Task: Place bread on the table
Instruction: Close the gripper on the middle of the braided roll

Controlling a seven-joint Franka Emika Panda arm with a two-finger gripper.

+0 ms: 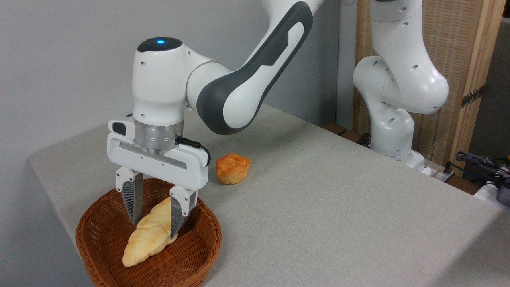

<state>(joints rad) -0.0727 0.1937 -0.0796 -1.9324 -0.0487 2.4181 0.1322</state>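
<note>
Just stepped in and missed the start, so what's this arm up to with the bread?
The robot arm's claw is down in the wicker basket, its two fingers set on either side of the long braided bread. The loaf lies slanted in the basket and looks gripped or about to be; it is not yet on the table. A small round bun already sits on the cloth behind the basket.

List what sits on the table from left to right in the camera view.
Basket with the long bread in it and the tool straddling that bread → small round bun.
</note>
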